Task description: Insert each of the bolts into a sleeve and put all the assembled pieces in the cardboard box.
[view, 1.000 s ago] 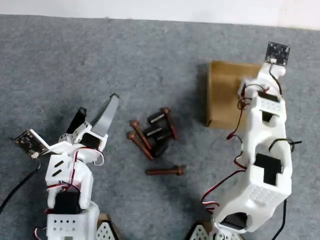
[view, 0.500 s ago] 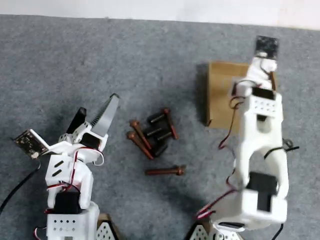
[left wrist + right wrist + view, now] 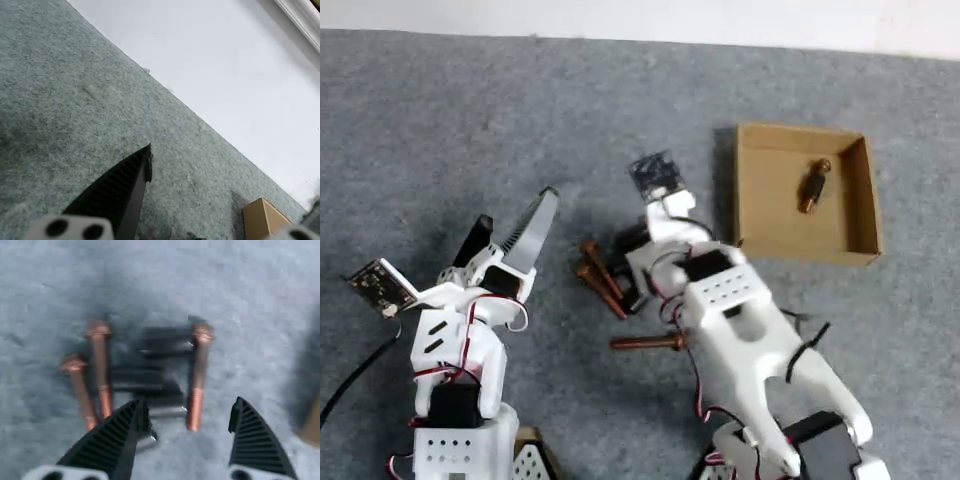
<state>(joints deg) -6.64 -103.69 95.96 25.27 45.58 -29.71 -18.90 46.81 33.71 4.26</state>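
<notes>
Brown cardboard box (image 3: 770, 215): on grey carpeted counter (image 3: 470, 110), holds one copper bolt in a black sleeve (image 3: 812, 186).
Loose copper bolts and black sleeves (image 3: 150, 347): piled near the box.
Right tool (image 3: 189, 407): spread wide over that pile.
Left tool (image 3: 516, 207): gaping, empty, beyond the pile from the box.

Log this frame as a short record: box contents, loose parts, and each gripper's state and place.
box: cardboard box holds one assembled piece
loose parts: bolts and black sleeves lie in a pile between the arms
lone bolt: lies apart, nearer the arm bases
left gripper: open, beside the pile, holding nothing
right gripper: open, above the pile, holding nothing
</notes>
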